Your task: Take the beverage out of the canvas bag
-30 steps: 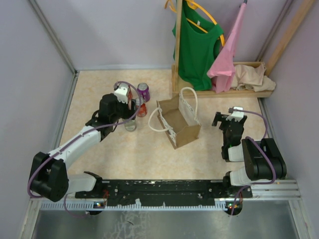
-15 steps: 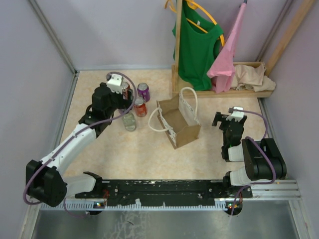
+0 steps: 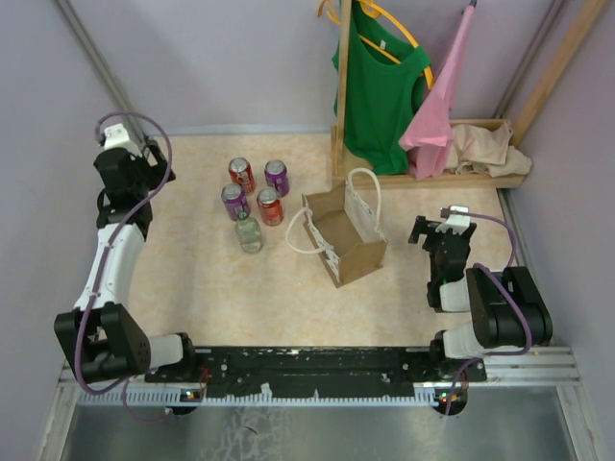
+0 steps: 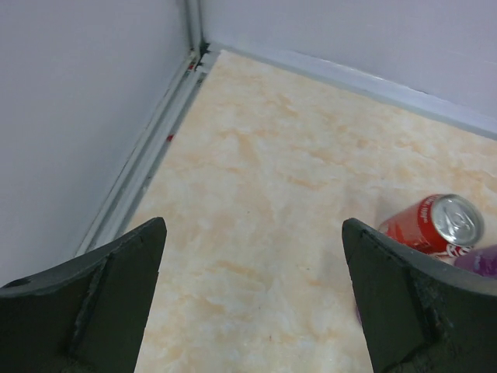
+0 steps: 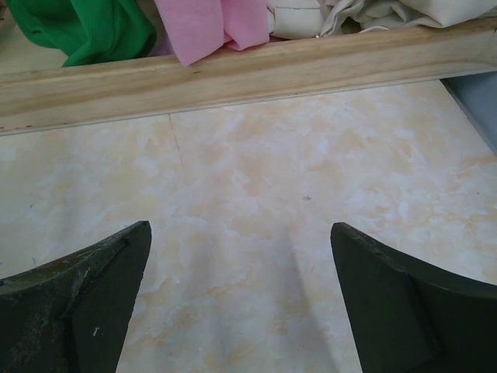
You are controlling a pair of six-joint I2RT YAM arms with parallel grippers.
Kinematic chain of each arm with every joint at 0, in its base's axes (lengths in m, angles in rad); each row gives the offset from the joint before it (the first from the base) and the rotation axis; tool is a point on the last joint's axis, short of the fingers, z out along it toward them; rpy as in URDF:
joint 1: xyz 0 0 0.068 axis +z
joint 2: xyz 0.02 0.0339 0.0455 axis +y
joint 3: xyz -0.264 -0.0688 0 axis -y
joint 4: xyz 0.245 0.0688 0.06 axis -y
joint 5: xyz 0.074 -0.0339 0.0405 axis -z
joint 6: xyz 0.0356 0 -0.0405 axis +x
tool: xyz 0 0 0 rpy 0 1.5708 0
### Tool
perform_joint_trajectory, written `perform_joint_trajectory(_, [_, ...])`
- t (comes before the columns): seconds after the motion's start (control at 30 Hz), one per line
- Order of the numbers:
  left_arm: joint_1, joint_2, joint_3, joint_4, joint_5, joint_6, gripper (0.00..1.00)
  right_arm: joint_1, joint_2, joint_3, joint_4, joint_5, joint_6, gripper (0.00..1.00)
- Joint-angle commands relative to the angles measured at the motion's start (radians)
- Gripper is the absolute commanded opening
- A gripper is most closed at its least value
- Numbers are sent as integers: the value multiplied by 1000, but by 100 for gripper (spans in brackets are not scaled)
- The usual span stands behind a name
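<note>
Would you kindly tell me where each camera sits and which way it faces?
Top external: above and behind the robot, looking down; the left arm, right arm and canvas bag show.
Left wrist: on the left arm, facing the far-left table corner; open left pincer and a red can show.
Right wrist: on the right arm, facing the wooden rack base; open right pincer shows.
Shared: red can, top and left wrist; rack base, top and right wrist.

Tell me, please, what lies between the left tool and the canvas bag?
The top view shows four cans and a clear bottle standing between the left tool and the canvas bag.
</note>
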State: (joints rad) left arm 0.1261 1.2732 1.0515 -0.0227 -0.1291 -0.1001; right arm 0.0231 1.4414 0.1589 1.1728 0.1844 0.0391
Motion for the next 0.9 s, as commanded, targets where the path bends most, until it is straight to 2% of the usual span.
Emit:
perform_joint_trajectory(0.0, [29,-27,-45,15,4,-51,100,-2,1,20,43,1,7,99])
perform_joint_trajectory(0.23, [29,-40,-120,15,61,-101,100,-2,1,21,44,1,8,99])
perform_joint_trajectory(0.5, [27,-35,-120,-2,65,-115,100,-2,1,20,44,0,8,99])
perform_joint_trajectory(0.87, [28,-81,-207,104,48,-130,100,-2,1,21,44,0,8,99])
